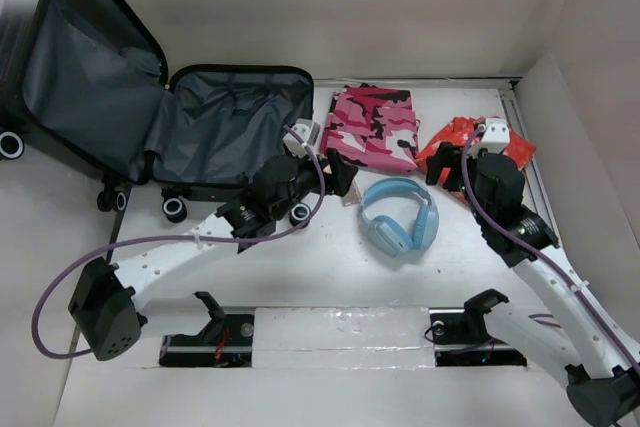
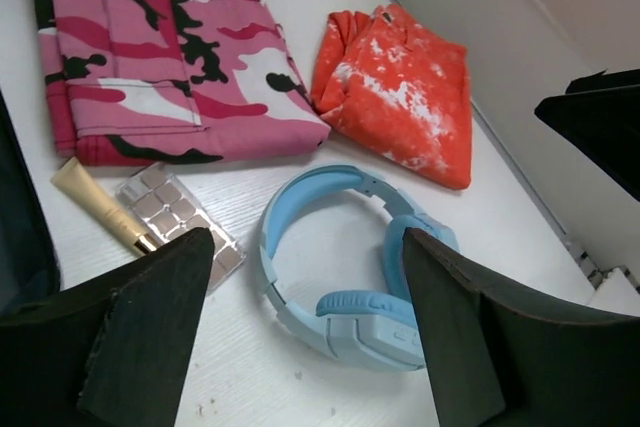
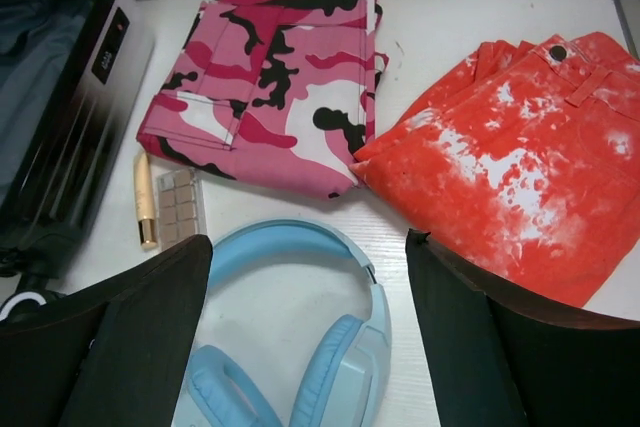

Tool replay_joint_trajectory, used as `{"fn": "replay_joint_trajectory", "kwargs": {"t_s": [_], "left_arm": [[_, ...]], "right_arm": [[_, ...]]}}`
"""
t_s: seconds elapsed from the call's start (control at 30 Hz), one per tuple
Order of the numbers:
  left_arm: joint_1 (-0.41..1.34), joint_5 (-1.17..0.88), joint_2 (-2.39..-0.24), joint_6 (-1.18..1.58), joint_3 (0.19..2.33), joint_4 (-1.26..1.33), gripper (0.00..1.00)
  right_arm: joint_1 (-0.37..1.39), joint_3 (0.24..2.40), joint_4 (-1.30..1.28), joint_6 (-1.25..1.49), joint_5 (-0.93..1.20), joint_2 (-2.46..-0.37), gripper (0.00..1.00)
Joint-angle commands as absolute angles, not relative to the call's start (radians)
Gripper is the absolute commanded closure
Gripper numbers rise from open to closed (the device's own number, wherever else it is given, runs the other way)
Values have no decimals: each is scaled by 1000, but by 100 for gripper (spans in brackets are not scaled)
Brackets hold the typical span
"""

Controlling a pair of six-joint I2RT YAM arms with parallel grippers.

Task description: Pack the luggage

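Observation:
The luggage (image 1: 215, 127) lies open at the back left, its grey lining showing, lid (image 1: 85, 62) raised to the left. Blue headphones (image 1: 398, 217) lie mid-table; they also show in the left wrist view (image 2: 340, 267) and the right wrist view (image 3: 300, 347). Folded pink camo cloth (image 1: 372, 125) and orange-white cloth (image 1: 470, 142) lie behind them. My left gripper (image 1: 345, 179) is open and empty, just left of the headphones. My right gripper (image 1: 452, 162) is open and empty, over the orange cloth's near edge. A beige tube (image 2: 100, 205) and a small palette (image 2: 175, 212) lie beside the camo cloth.
A white wall panel (image 1: 585, 147) closes the right side. The suitcase's side wall (image 3: 95, 97) and wheels (image 1: 175, 209) stand left of the small items. A black rail with mounts (image 1: 340, 332) runs along the near edge.

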State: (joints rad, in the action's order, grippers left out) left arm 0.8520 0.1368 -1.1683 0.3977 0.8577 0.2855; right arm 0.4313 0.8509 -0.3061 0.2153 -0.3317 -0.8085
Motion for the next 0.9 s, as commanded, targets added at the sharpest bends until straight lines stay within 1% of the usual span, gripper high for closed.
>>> {"fn": "replay_joint_trajectory", "kwargs": {"t_s": [0.0,0.07,0.1,0.13,0.17,0.2,0.23,0.27,0.3,0.33,0.37,0.4,0.47,0.5,0.53,0.57,0.6,0.63,0.7,0.77,0.87], "left_arm": [[842,69,-1179,400,881,370,27],[842,55,-1206,400,897,341,26],[842,42,-1221,400,916,325,26],[842,41,-1253,391,925,293,31],[842,41,-1271,391,934,275,35],[859,61,-1288,391,943,255,39],[868,70,-1327,381,962,241,46],[882,80,-1347,380,972,200,62],[882,89,-1365,380,983,180,67],[896,106,-1383,380,1005,160,70],[919,129,-1419,380,1015,125,74],[936,199,-1433,380,1029,105,76],[981,265,-1478,371,1071,62,75],[982,306,-1498,361,1087,43,73],[991,307,-1515,360,1103,28,70],[991,307,-1535,360,1130,14,70],[991,307,-1572,360,1141,-4,68],[991,317,-1591,370,1152,-14,68],[991,307,-1644,370,1180,-26,68],[991,317,-1687,370,1198,-26,68],[982,328,-1776,383,1265,-60,65]], "right_arm": [[425,865,-267,230,-322,-785,16],[425,865,-267,230,-313,-785,16],[425,865,-267,230,-313,-785,20],[425,865,-267,230,-313,-785,22],[425,856,-267,230,-313,-775,25],[425,856,-267,230,-313,-775,39],[425,856,-267,230,-313,-775,46],[425,856,-258,230,-313,-766,52],[425,845,-258,230,-313,-765,62],[425,845,-249,230,-313,-765,87],[425,845,-249,230,-313,-765,94],[425,845,-249,230,-313,-765,98],[425,845,-249,239,-313,-778,96],[425,832,-249,239,-322,-778,91],[425,818,-238,248,-322,-778,83],[425,818,-238,249,-312,-787,65],[425,818,-227,249,-311,-787,59],[425,808,-227,249,-299,-787,55],[425,808,-227,249,-276,-787,52],[425,799,-213,239,-253,-787,52],[425,788,-192,239,-213,-796,52]]}}
